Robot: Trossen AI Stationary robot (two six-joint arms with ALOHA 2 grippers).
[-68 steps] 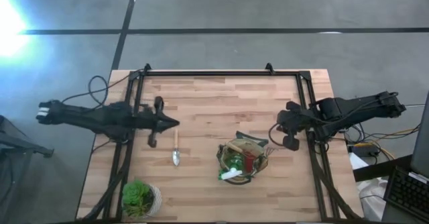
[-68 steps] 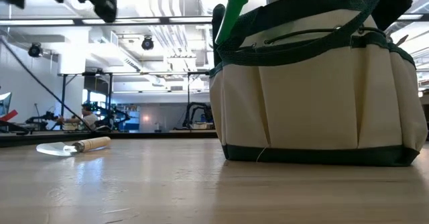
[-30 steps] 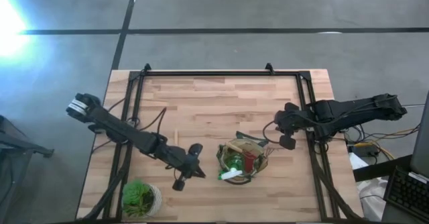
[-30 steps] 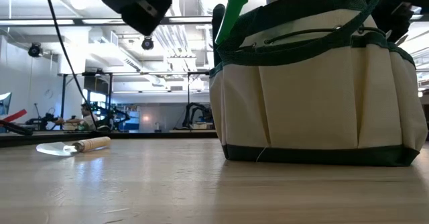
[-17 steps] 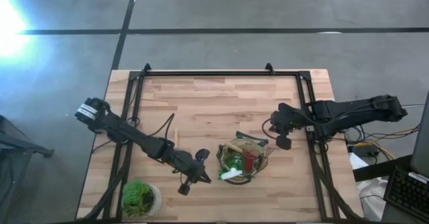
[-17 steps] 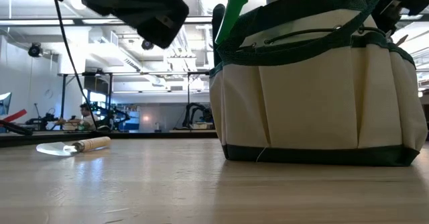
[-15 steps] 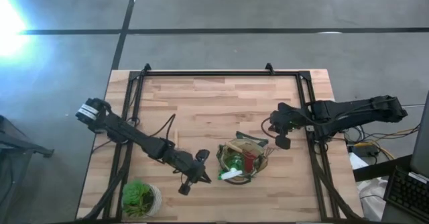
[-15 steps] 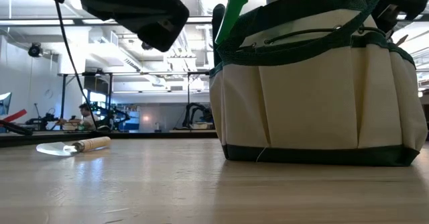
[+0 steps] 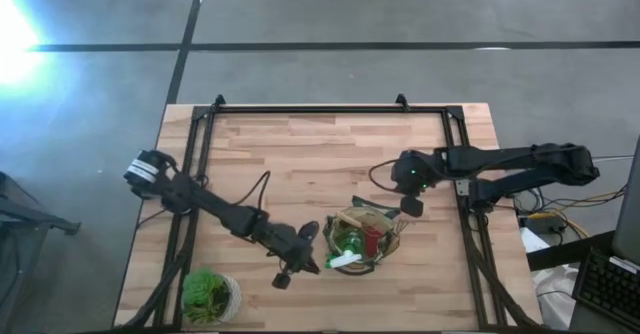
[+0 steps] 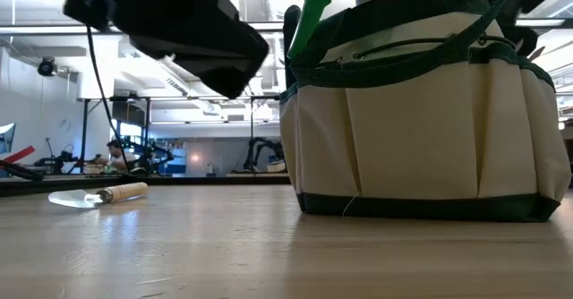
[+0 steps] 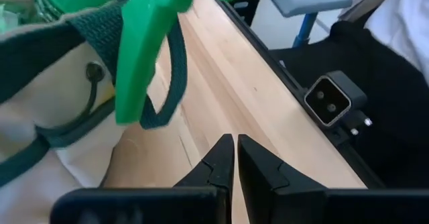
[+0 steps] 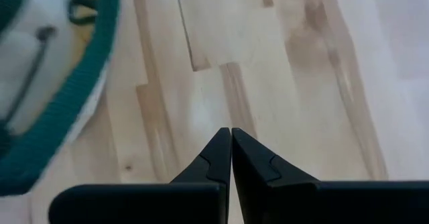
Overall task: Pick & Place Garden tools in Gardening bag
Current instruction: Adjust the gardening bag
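Note:
The olive-tan gardening bag (image 9: 362,239) with dark green trim stands on its base at the table's near middle; it fills the right half of the low view (image 10: 421,111). In it stand a green spray bottle with a white nozzle (image 9: 345,254) and a pink-red item (image 9: 373,239). The wooden-handled silver trowel (image 10: 98,194) lies flat on the table; in the high view my left arm hides it. My left gripper (image 9: 310,264) is shut and empty just left of the bag, near the spray trigger (image 11: 144,49). My right gripper (image 9: 408,199) is shut and empty above the table, just right of and beyond the bag.
A leafy green plant in a pale pot (image 9: 208,294) stands at the near left corner. A black frame (image 9: 330,109) runs along the table's far and side edges. Bare wood lies across the far half of the table (image 9: 330,154).
My left gripper has gone toward the table's right and near edges, up to the bag's left side, staying shut. My right gripper has gone toward the table's left edge, nearer the bag. The trowel and the bag have stayed in place.

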